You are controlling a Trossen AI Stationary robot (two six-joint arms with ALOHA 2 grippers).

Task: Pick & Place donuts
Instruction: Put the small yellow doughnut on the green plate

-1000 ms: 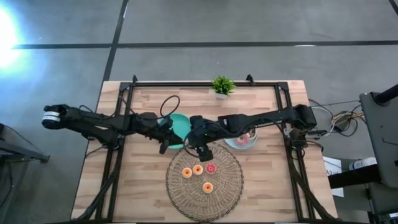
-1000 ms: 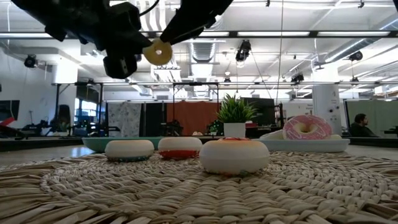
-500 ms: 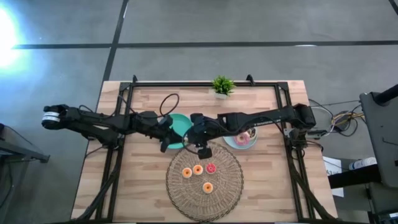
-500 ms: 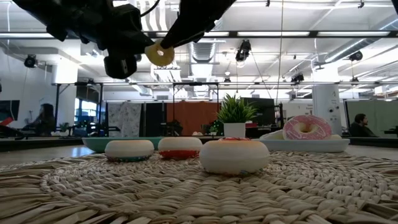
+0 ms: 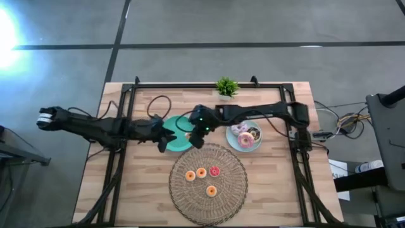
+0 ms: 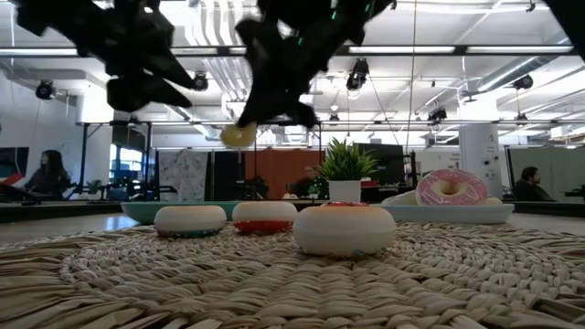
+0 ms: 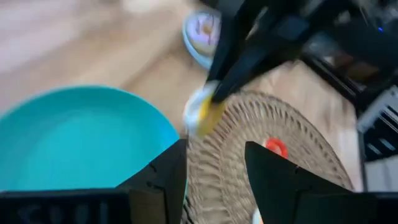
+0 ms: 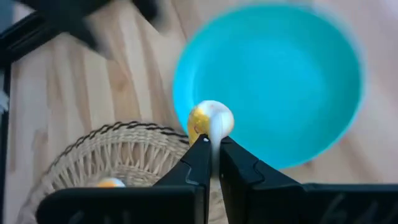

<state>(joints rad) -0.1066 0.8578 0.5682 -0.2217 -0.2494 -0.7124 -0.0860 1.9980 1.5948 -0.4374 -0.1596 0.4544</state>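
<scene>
My right gripper (image 8: 211,152) is shut on a small yellow-and-white donut (image 8: 210,121), in the air over the near rim of the teal plate (image 5: 179,128). My left gripper (image 7: 214,168) stands open just left of it, over the same plate, with nothing between its fingers. Several small orange and red donuts (image 5: 201,172) lie flat on the wicker mat (image 5: 207,197). Larger pink and chocolate donuts (image 5: 245,133) rest on the light-blue plate (image 5: 235,145). My right gripper pinches the small donut by its rim (image 8: 211,134) between its two fingertips (image 7: 231,73). The fingers slant down at it from the table's right side. The donut stands on edge beyond the tips, lifted clear of plate and mat (image 6: 238,135).
A small potted plant (image 5: 226,87) stands at the far edge of the table. Dark frame rails (image 5: 120,158) run along the left and right sides. Bare wood lies to the left and right of the mat.
My left gripper has let go of the small donut and drawn back toward the table's left edge. My right gripper has taken hold of it over the teal plate's rim.
</scene>
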